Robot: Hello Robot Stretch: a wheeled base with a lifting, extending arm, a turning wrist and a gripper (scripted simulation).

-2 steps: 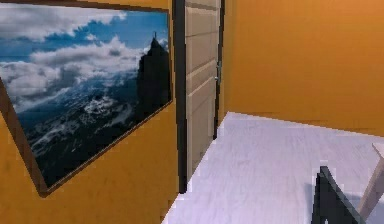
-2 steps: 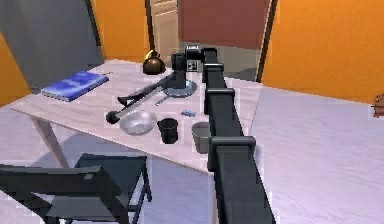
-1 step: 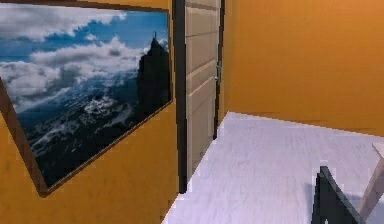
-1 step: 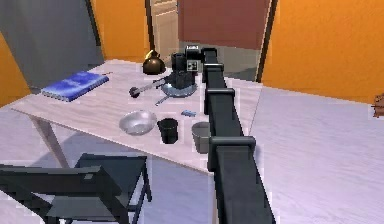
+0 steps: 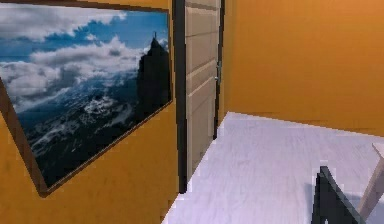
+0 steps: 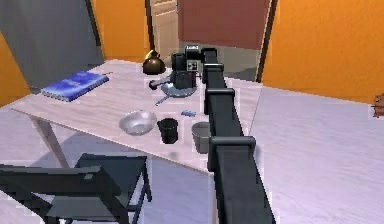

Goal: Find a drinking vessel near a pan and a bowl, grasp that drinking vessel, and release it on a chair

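cup upright by the bowl, arm out over the table

arm side view first: the table (image 6: 100,108) carries everything. the dark cup (image 6: 168,130) stands upright near the table's near edge, long axis vertical, mouth up. i can make out no handle on it, so there is no sideways pointing to call.

just left of it sits the grey bowl (image 6: 137,122), close by, though i can't tell whether they touch. on the dark cup's right is a grey cup (image 6: 201,138), also upright and partly hidden by the arm (image 6: 228,150).

farther out lies what looks like a pan (image 6: 178,90), round and greyish, with a short handle sticking out to the picture's left.

the gripper (image 6: 182,72) is at the arm's far end, left of the two white squares, its dark body set against the things on the table. i cannot tell whether the fingers are spread or pressed together, nor whether it holds anything.

a brown kettle (image 6: 152,63) stands just left of the gripper, and a blue book (image 6: 75,85) lies toward the table's left end. a dark chair (image 6: 70,190) stands at the table's near side, bottom left.

forward view: a framed mountain picture (image 5: 90,85) hangs on the orange wall with a pale door (image 5: 202,80) beyond it. a dark chair back pokes in at the bottom right.
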